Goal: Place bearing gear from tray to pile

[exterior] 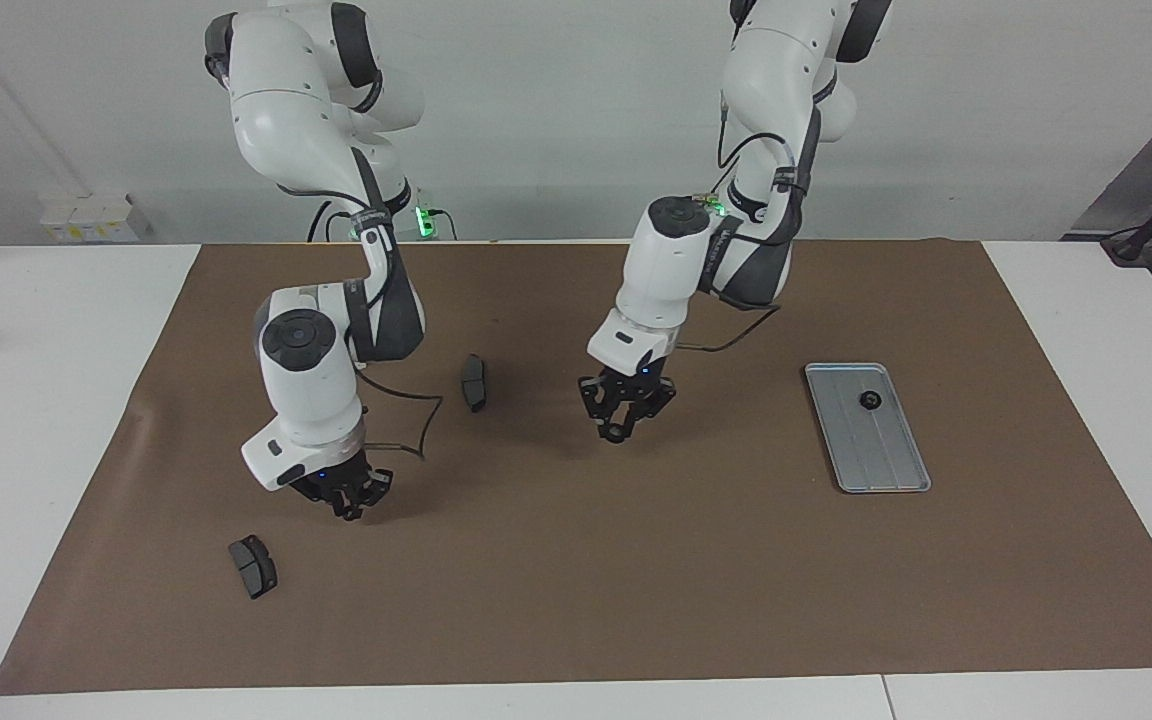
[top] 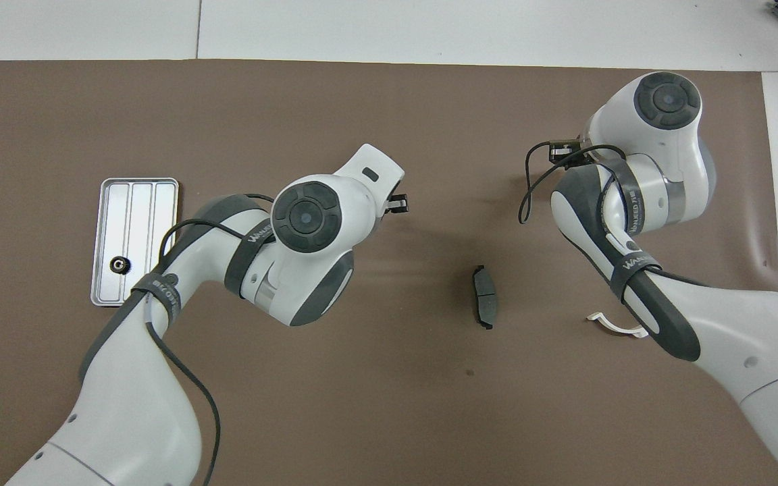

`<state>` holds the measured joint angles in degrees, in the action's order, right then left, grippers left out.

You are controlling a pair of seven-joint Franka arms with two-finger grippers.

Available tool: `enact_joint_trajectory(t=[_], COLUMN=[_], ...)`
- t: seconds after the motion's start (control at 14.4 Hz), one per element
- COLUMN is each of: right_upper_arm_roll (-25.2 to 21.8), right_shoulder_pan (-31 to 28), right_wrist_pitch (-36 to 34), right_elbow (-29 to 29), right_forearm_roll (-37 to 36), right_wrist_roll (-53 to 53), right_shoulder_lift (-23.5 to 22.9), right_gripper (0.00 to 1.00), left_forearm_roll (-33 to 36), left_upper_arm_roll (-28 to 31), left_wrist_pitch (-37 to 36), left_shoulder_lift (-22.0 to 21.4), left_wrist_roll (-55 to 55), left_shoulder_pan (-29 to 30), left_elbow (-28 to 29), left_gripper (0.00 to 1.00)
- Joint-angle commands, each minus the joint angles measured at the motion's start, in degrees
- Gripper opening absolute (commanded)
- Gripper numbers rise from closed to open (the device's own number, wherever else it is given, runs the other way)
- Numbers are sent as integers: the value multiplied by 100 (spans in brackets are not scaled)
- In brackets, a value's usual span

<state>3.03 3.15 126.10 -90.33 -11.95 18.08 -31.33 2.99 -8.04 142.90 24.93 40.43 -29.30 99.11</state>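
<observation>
A small black bearing gear (exterior: 868,400) lies in the tray (exterior: 881,465), in the end of the tray nearer the robots. In the facing view the tray sits right of centre, toward the left arm's end of the tabletop; in the overhead view it is at the frame's left.

The left gripper (exterior: 624,425) hangs over bare brown mat (exterior: 636,590) near the middle of the facing view, well apart from the tray and the gear. I cannot tell whether it is spread, pressed together or pinching something. In the overhead view only its dark tip shows, poking out from under the white wrist just above centre.

The right gripper (exterior: 346,497) is partly open and holds nothing that can be seen. It hovers low over the mat in the lower left of the facing view, near the squat dark brake pad (exterior: 252,566), which lies just below it in that frame. No loose gears show around that pad.

A slimmer curved dark pad (exterior: 474,382) lies on the mat between the two grippers, nearer the robots than either pad-side gripper's spot. Nothing stands between the left gripper and the tray.

In the overhead view the right arm covers the squat pad and most of its own gripper. It also hides most of a white half-ring bracket (top: 615,327), of which only one curved end shows at the frame's lower right. In the facing view the bracket is hidden by the right arm.
</observation>
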Motion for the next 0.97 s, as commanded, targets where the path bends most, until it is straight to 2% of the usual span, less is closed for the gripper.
enact_joint_trajectory(t=[0.0,0.21,0.42,0.48,0.69,0.76,0.83,0.9], right_upper_arm_roll=[84,84,84,84,84,84,84,84], right_shoulder_pan=[-287,-621,-877,-877,-868,-860,-842,-842], right_wrist_pitch=[-103,-94,11,3,-15,-24,-24,-41], right_elbow=[-107,-230,-353,-353,-353,-362,-379,-388], right_forearm_roll=[114,114,114,114,114,114,114,122], right_wrist_roll=[-190,-304,-559,-551,-516,-516,-490,-489], right_shoulder_lift=[65,83,83,83,83,83,91,91], right_gripper=[9,10,20,20,23,32,47,66], left_forearm_roll=[-53,-62,-62,-70,-62,-70,-70,-70], left_upper_arm_roll=[100,100,100,100,100,100,100,100], left_wrist_pitch=[229,615,844,932,1161,1162,1162,1118], left_shoulder_lift=[434,434,443,460,434,425,416,408], left_wrist_roll=[88,88,97,106,237,238,246,307], left_shoulder_pan=[-199,-322,-296,-305,-313,-313,-313,-322], left_elbow=[-366,37,152,205,469,487,504,504], left_gripper=[0,1,5,9,39,46,49,63])
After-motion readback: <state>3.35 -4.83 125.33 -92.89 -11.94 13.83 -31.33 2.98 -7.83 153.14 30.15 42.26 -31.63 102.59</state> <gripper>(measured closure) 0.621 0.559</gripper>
